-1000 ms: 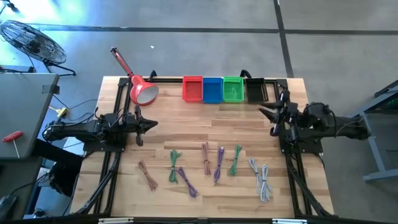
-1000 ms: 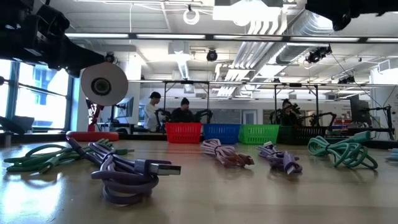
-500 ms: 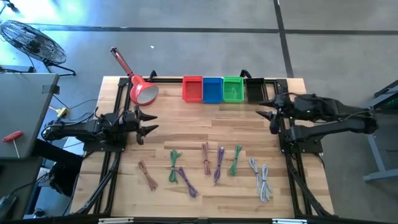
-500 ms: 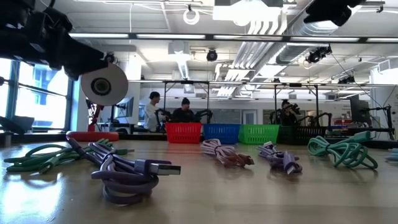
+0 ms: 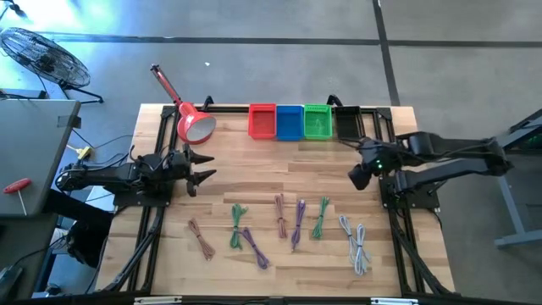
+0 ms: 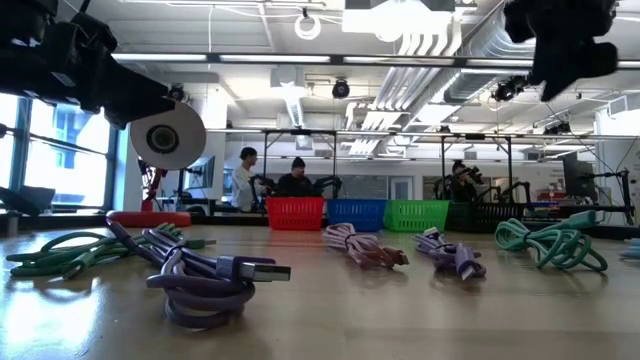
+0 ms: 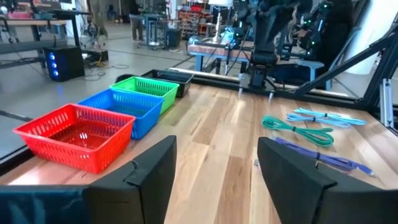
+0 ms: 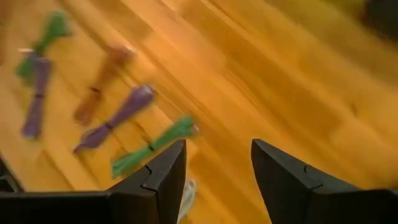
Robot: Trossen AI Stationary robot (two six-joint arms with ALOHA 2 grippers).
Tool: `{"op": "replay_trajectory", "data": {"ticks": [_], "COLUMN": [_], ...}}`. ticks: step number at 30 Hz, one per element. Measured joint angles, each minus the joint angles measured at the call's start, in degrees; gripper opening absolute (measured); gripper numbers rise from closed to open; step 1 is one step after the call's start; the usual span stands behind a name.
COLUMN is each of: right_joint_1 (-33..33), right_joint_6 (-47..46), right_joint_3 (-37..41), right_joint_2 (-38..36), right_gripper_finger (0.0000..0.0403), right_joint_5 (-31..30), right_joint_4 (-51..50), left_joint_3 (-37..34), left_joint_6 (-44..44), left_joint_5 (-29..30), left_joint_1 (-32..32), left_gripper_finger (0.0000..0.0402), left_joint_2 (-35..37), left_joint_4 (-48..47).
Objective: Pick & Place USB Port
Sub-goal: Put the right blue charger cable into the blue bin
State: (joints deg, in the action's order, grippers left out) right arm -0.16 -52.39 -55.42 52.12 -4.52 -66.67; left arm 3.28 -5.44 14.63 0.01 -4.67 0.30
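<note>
Several bundled USB cables lie in a row on the near half of the wooden table: brown, green, purple, brown, purple, green and two pale ones. My left gripper hovers open over the table's left side, pointing right, its fingers empty. My right gripper hangs open above the table's right side, tipped down toward the cables; between its fingers shows bare wood, with a green cable just beyond.
Red, blue, green and black baskets stand in a row along the far edge. A red lamp sits at the far left. Bare wood lies between baskets and cables. People show in the room behind.
My left gripper has opened in place. My right gripper has come lower and tipped downward over the cables. The cables have stayed where they were.
</note>
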Motion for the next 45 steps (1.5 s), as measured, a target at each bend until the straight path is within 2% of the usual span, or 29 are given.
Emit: {"op": "replay_trajectory", "data": {"ticks": [6, 12, 16, 22, 32, 38, 45], "right_joint_1": [1.1, 4.8, 8.8, 16.6, 29.3, 33.3, 34.7], "right_joint_6": [-14.2, -19.9, -24.3, -31.8, -49.6, -55.8, -57.0], "right_joint_3": [0.0, 0.0, 0.0, 0.0, 0.0, 0.1, 0.1], "right_joint_2": [4.7, 9.1, 11.9, 16.1, 24.9, 30.4, 36.5], "right_gripper_finger": [0.0174, 0.0174, 0.0174, 0.0173, 0.0171, 0.0171, 0.0171], "right_joint_5": [6.0, 14.5, 17.4, 17.0, 15.7, 13.6, 13.2], "right_joint_4": [-5.0, -4.7, -3.8, -1.4, -1.6, -1.3, -0.7], "left_joint_3": [0.0, 0.1, 0.2, 0.2, 0.2, 0.1, 0.1], "left_joint_6": [-2.5, -6.4, -7.3, -7.9, -8.6, -8.6, -8.6], "left_joint_5": [-1.3, -4.6, -6.5, -8.2, -9.7, -10.1, -10.1], "left_joint_1": [0.0, 0.0, 0.0, 0.0, 0.0, 0.0, 0.0], "left_gripper_finger": [0.0223, 0.0223, 0.0223, 0.0223, 0.0223, 0.0223, 0.0223], "left_joint_2": [0.0, 0.0, 0.0, 0.0, 0.0, 0.0, 0.0], "left_joint_4": [-0.9, -3.2, -4.0, -4.2, -4.4, -4.4, -4.3]}}
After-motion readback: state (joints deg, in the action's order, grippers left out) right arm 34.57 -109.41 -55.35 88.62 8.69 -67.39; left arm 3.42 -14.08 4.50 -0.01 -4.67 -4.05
